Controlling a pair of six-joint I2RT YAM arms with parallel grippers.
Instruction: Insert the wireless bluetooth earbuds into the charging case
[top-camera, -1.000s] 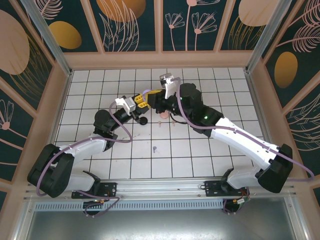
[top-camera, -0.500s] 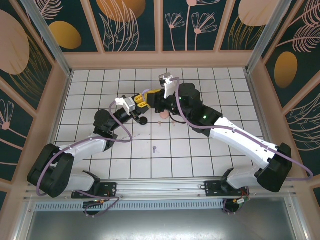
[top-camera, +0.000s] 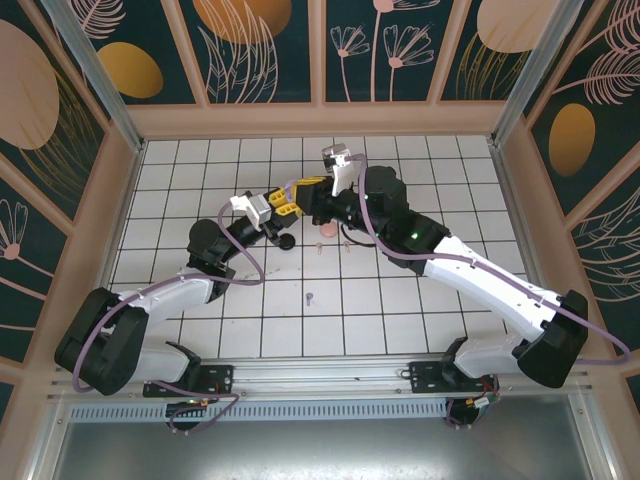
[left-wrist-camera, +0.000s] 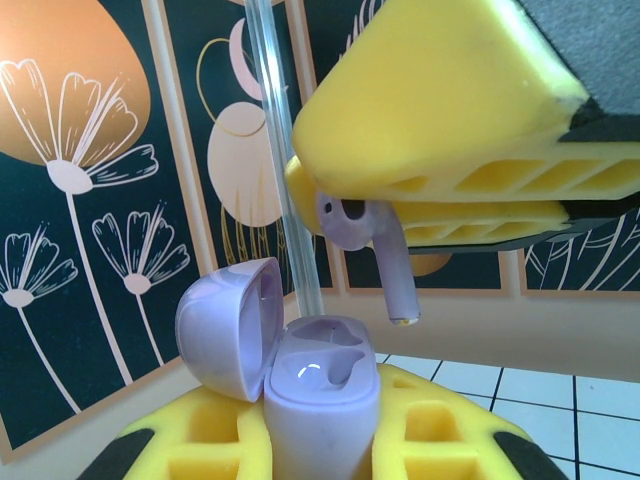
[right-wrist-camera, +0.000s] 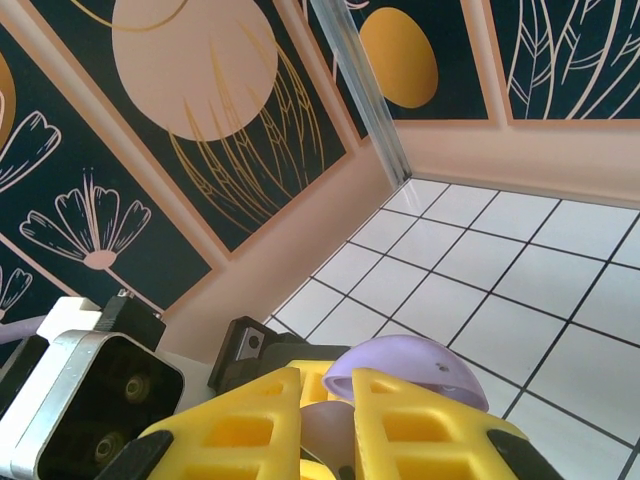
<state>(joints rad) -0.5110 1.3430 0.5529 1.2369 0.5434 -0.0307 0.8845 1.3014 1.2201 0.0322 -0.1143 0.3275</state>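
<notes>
Lilac earbud (left-wrist-camera: 365, 235) is hanging stem-down just above the open charging case (left-wrist-camera: 320, 400), your right pincer (right-wrist-camera: 325, 400) clenching it while your left pincer (left-wrist-camera: 320, 435) is gripping the case. Seating it is remaining, and pink earbuds (top-camera: 320, 246) are lying on the table (top-camera: 400, 320) near the case.

Right tool (left-wrist-camera: 312, 178) and lilac earbud (left-wrist-camera: 352, 222) hang over the open case (left-wrist-camera: 320, 405); tiles (left-wrist-camera: 600, 395) beyond free.

white tiled floor (top-camera: 200, 160) with dark grid lines spans the centre; pale wooden ledge (top-camera: 320, 120) borders it at 12 o'clock, beneath dark teal wall panels (top-camera: 250, 70) bearing orange discs and line-drawn flowers; aluminium post (top-camera: 92, 70) at 10 o'clock; slotted metal rail (top-camera: 320, 410) at 6 o'clock.
</notes>
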